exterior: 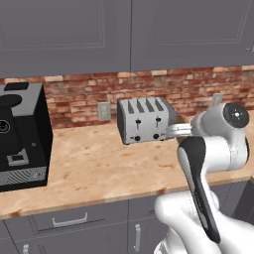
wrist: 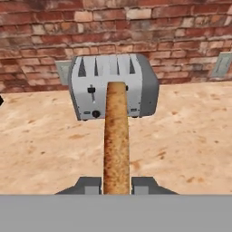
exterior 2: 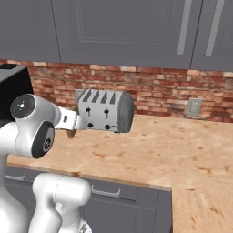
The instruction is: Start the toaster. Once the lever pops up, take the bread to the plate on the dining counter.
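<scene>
The silver-grey toaster (wrist: 113,86) stands on the kitchen counter against the brick wall, its four slots on top and a black lever (wrist: 91,89) and knob facing me. In the hand view my gripper (wrist: 116,186) is shut on the tan-brown bread (wrist: 116,136). The slice is held edge-on and reaches toward the toaster's front, hiding the second lever. From the base views the arm stretches toward the toaster (exterior: 146,121) (exterior 2: 107,111), just short of it. The plate and the dining counter are out of view.
A big black coffee machine (exterior: 20,136) stands at the counter's left. Wall outlets (exterior: 104,111) (exterior 2: 195,107) sit on the brick backsplash, and grey cabinets hang above. The wood-tone counter (exterior 2: 182,150) stretches away to the right of the toaster.
</scene>
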{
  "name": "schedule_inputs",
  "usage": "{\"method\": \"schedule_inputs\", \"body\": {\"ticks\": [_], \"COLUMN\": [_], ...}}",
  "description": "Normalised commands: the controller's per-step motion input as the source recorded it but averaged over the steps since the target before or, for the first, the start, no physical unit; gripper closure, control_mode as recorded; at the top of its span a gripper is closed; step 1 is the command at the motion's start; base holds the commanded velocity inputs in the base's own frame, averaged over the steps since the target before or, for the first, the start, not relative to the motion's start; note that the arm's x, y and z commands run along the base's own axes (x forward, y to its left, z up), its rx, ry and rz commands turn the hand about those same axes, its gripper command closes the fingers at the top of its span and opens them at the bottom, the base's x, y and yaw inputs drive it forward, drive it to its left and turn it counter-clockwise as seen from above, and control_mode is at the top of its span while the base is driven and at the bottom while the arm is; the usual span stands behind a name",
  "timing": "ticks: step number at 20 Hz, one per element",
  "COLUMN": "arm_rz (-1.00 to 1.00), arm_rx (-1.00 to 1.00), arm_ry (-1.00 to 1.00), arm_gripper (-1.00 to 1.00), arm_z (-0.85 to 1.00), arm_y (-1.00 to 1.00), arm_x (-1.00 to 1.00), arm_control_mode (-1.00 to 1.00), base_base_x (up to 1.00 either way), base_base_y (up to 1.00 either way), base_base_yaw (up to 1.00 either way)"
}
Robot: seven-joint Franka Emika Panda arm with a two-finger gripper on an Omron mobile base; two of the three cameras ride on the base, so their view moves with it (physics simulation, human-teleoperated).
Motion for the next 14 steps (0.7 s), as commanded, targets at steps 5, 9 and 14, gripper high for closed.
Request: {"method": "schedule_inputs", "body": {"ticks": [5,9,14], "arm_rz": [0.00,-0.03,0.00], "arm_rx": [0.00,0.00,0.00], "arm_ry": [0.03,0.00,0.00], "arm_gripper": [1.00,1.00,1.00], "arm_z": [0.06,0.00,0.00], "arm_y": [-0.18,-0.02,0.00], "arm_x": [-0.88,-0.74,-0.28], "arm_control_mode": [-1.00,-1.00,-1.00], "base_base_x": [0.00,0.00,0.00], "base_base_y": [0.00,0.00,0.00], "base_base_yaw": [0.00,0.00,0.00]}}
